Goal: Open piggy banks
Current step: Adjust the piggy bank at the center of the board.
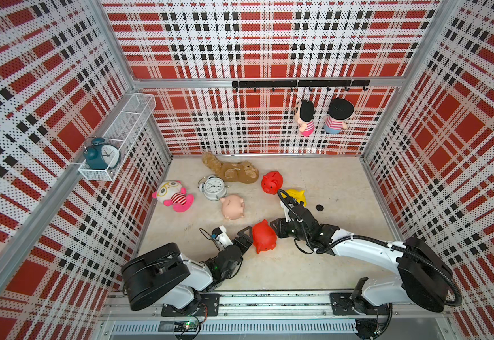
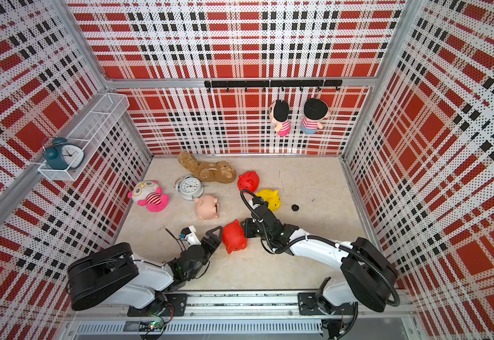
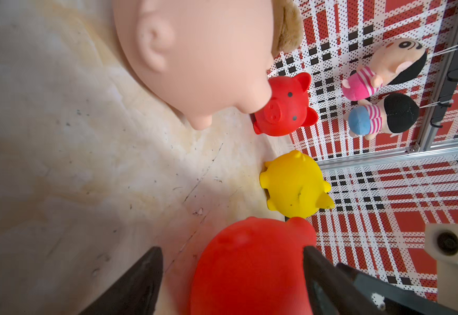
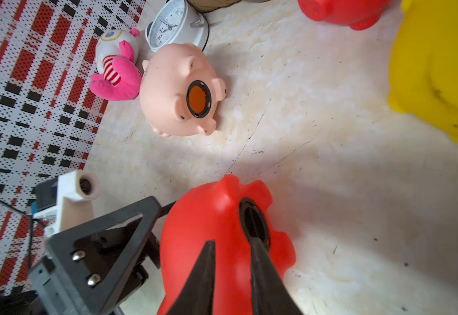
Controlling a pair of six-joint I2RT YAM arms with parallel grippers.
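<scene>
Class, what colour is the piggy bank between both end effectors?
Red; piggy bank clearest in a top view.

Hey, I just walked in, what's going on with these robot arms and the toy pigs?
Both arms are at the near red piggy bank, which lies on its side on the table. The left tool is open, straddling the pig's body. The right tool has a fingertip at the edge of its belly plug, and the plug is still in. The pale pink piggy bank lies with its belly hole open, and one black plug sits loose on the table.
</scene>
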